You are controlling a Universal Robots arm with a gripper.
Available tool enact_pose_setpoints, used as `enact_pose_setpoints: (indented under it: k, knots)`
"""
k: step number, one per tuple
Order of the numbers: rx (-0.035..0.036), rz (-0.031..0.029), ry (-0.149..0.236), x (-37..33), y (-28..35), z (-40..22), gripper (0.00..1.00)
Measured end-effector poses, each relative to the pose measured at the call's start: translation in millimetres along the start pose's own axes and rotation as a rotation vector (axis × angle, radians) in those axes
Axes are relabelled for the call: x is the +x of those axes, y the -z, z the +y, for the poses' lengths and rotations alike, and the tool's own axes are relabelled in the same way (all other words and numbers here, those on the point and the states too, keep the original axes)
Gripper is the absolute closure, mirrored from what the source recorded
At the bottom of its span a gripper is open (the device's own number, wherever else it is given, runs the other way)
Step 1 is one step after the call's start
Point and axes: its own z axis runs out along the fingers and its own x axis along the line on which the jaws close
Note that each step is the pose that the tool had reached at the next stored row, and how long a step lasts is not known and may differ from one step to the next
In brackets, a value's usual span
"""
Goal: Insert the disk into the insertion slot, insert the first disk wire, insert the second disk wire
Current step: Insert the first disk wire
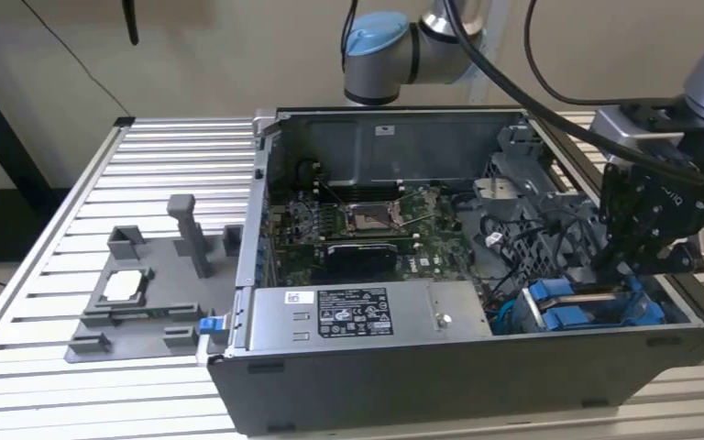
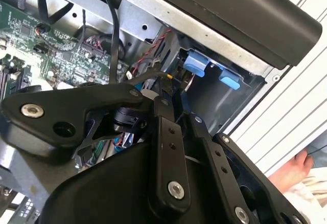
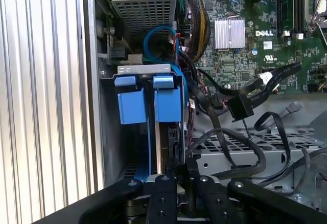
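The disk [image 1: 587, 293] stands on edge in the insertion slot [image 1: 548, 307], at the front corner of the open computer case [image 1: 450, 367] on the exterior view's right. In the first wrist view the disk [image 3: 162, 147] shows edge-on, running down into the slot [image 3: 134, 70] between blue plastic fittings, with grey sheet metal on either side.

The gripper [image 1: 607, 273] reaches down into the case directly above the slot. In the first wrist view the gripper [image 3: 177, 170] has its fingers drawn close together, pinching the connector of a disk wire. In the second wrist view the gripper [image 2: 166, 88] points toward the same blue fittings.

Black cables [image 3: 240, 106] lie loose just beside the slot, over the perforated metal and the motherboard [image 1: 377, 220]; one ends in a flat black connector that hangs free.

The long grey power-supply box [image 1: 365, 316] sits along the case front, beside the slot. The case rests on a slatted metal table [image 1: 169, 165]. A grey fixture tray [image 1: 144, 312] with upright posts stands well apart, on the exterior view's left. A person's hand [image 2: 294, 170] rests at the table edge.
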Motion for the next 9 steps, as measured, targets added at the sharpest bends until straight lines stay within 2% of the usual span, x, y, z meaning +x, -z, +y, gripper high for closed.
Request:
enact_pose_setpoints:
  k: [3, 6, 7, 9]
  knots:
    - [-0.0030, -0.0080, 0.000, 0.2, -0.7, -0.9, 0.81]
    - [-0.0086, -0.0229, 0.000, 0.4, -1.4, -1.7, 0.81]
    - [-0.0113, -0.0250, 0.000, 0.8, -1.5, -1.9, 0.81]
    - [-0.0181, -0.0247, 0.000, 1.9, -1.5, -2.3, 0.81]
